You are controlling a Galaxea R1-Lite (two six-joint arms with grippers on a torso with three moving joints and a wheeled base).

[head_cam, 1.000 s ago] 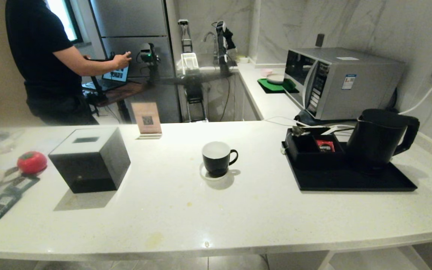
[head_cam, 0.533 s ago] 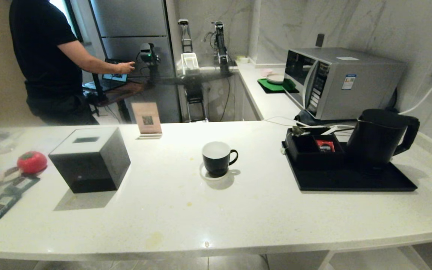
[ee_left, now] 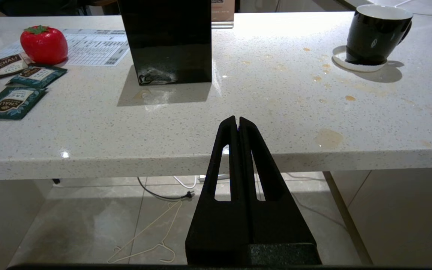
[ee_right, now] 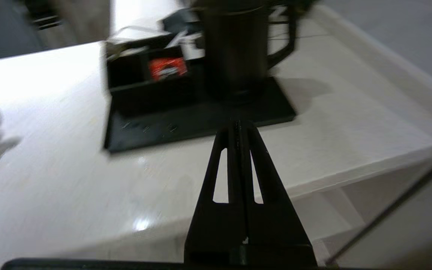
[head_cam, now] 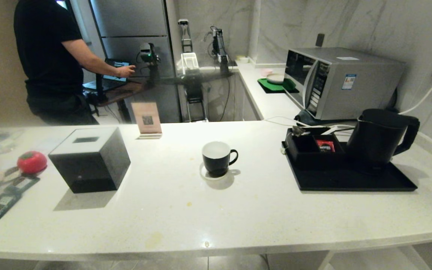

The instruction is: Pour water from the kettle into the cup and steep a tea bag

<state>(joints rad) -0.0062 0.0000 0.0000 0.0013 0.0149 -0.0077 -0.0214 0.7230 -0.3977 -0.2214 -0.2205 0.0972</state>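
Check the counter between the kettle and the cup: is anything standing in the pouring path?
Nothing visible blocks it. The kettle stands on the black tray; the compartment box sits beside it toward the cup, but low. Between tray and cup the counter shows only stains.

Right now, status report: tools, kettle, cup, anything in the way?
Left tool and right tool shut, empty. Tall matte black kettle on black tray. Small black mug on white coaster. No obstruction.

Matt black kettle (head_cam: 379, 137) and glossy cup (head_cam: 216, 159) on speckled stone counter (head_cam: 216, 213).
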